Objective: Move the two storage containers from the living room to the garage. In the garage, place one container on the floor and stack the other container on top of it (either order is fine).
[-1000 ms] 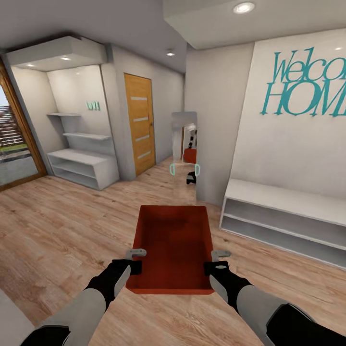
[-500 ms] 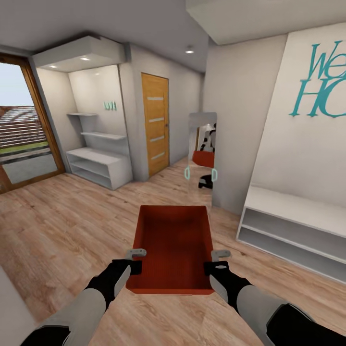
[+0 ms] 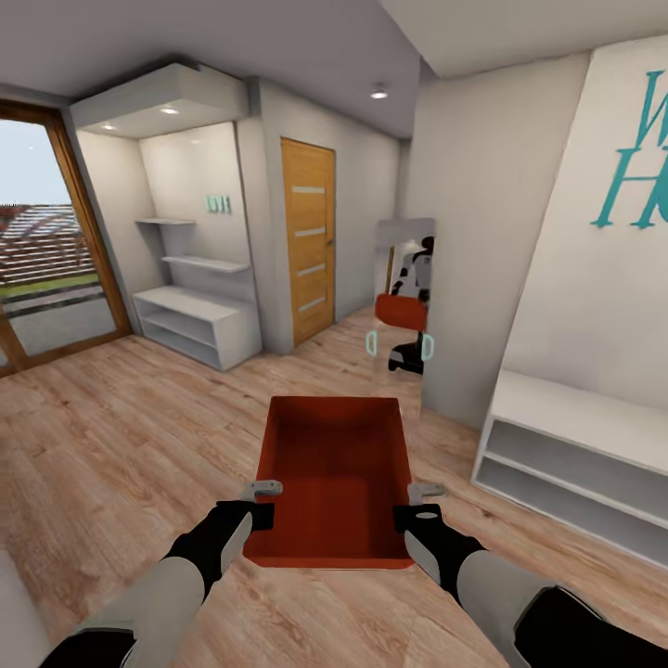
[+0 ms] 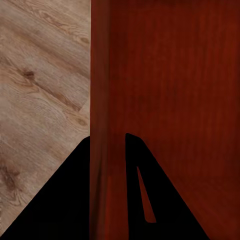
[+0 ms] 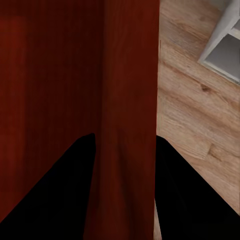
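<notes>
**Storage container riding between both pincers, out over the wood floor**

The storage container (image 3: 339, 478) is being carried low in front of the robot, open side up, nothing in it. The left pincer (image 3: 263, 502) is clamping the left wall near the robot's end; in the left wrist view its fingers (image 4: 142, 200) are sitting one on each side of that wall (image 4: 107, 100). The right pincer (image 3: 417, 506) is doing the same on the right wall, with one dark finger (image 5: 60, 195) inside the bin and the other outside. So both are gripping the bin, not just touching it.

Under the container the light wood-plank floor (image 3: 121, 436) is running off in every direction. Just to the right, a low white shelf unit (image 3: 575, 445) is sitting against a white wall with part of some teal lettering (image 3: 635, 158). Straight ahead, a tall mirror (image 3: 405, 297) is reflecting the robot and the red bin. Further back on the left, an orange-wood door (image 3: 309, 239) with pale slits is standing shut, next to a lit white alcove with shelves (image 3: 190, 278), and a big glass door (image 3: 46, 241) is showing the outdoors at the far left.
</notes>
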